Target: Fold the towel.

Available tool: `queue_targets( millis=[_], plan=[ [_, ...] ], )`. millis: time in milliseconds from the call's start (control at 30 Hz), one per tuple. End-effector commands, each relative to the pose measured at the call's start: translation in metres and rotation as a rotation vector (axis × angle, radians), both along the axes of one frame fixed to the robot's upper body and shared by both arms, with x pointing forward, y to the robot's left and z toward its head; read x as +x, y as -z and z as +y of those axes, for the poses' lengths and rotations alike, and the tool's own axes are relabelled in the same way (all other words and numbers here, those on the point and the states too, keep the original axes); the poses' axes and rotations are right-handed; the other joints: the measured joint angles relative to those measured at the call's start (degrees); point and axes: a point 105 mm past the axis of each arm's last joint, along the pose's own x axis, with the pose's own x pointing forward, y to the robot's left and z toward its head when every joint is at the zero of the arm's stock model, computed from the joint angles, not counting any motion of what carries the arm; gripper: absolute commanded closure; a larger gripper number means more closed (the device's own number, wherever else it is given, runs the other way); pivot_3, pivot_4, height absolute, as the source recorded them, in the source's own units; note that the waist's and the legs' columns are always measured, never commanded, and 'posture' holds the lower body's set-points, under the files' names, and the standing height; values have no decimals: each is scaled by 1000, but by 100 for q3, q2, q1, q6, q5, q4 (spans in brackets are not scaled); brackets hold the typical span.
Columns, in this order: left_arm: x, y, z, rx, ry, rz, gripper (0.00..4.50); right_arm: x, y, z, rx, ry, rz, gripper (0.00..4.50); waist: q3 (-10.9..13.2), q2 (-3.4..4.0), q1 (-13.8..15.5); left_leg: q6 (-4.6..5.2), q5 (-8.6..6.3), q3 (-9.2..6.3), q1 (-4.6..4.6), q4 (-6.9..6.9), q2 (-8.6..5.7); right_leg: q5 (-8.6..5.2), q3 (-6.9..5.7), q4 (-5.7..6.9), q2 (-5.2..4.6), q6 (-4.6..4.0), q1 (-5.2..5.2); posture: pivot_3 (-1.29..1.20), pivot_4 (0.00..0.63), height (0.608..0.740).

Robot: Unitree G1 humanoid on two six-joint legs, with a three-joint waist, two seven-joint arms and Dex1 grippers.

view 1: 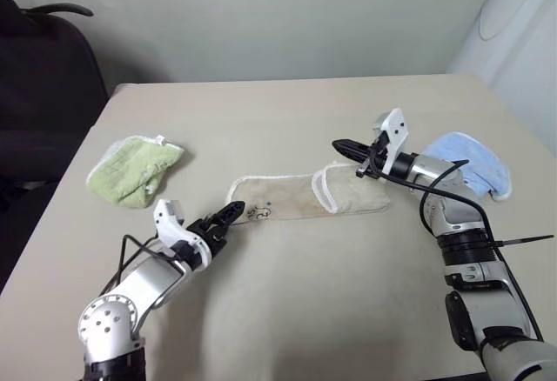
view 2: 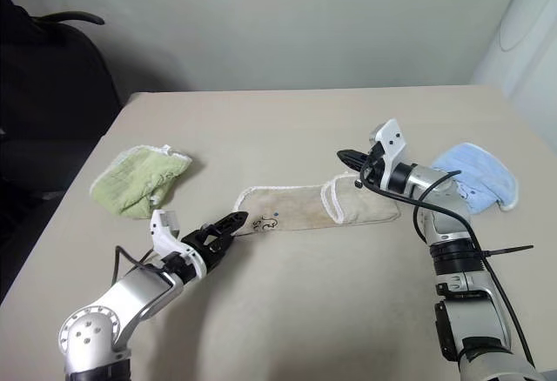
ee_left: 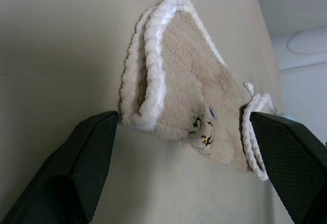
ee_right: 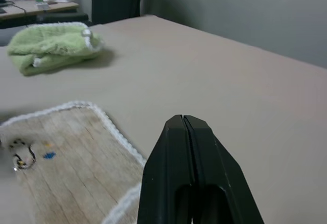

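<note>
- left wrist view: the left gripper [ee_left: 181,147] has its fingers spread wide, flanking the near end of the towel [ee_left: 189,96], gripping nothing.
- the right gripper [view 1: 346,148] is pressed closed and empty, raised above the towel's far end.
- the towel lies folded on the table [view 1: 287,294], between the green cloth [view 1: 135,168] and blue cloth [view 1: 466,162].

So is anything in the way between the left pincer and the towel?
No, nothing visible. The open left pincer sits right at the towel's end on the bare table. The green cloth lies off to the side.
</note>
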Motion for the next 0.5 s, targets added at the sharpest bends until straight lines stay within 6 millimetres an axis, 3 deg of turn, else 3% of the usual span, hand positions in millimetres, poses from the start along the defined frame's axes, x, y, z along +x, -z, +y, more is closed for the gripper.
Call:
queue_targets(
  millis=[33, 200, 267, 500],
  plan=[
    [8, 34, -13, 3, 23, 149, 0, -3, -18, -3, 32, 10, -64, 4467, -2, 11, 43, 4, 1, -6, 12, -1, -4, -4, 0, -6, 0, -7, 16, 0, 150, 740],
    [29, 36, -15, 8, 28, 155, 0, -6, -19, 0, 35, 9, -69, 4467, -7, 27, 141, 10, 16, -36, 16, -1, -31, -27, 5, -9, -2, -46, 37, 0, 150, 740],
    [35, 34, -18, 15, 41, 144, 363, -7, -20, 0, 36, 10, -71, 4500, -7, 28, 162, 8, 23, -41, 15, -2, -40, -27, 6, -9, -4, -46, 41, 0, 150, 740],
    [39, 26, -20, 30, 63, 98, 2898, -9, -20, 0, 34, 14, -71, 4500, -4, 23, 162, -11, 35, -42, 8, -15, -55, -32, 16, -14, -7, -11, 37, 0, 150, 740]
  ],
)
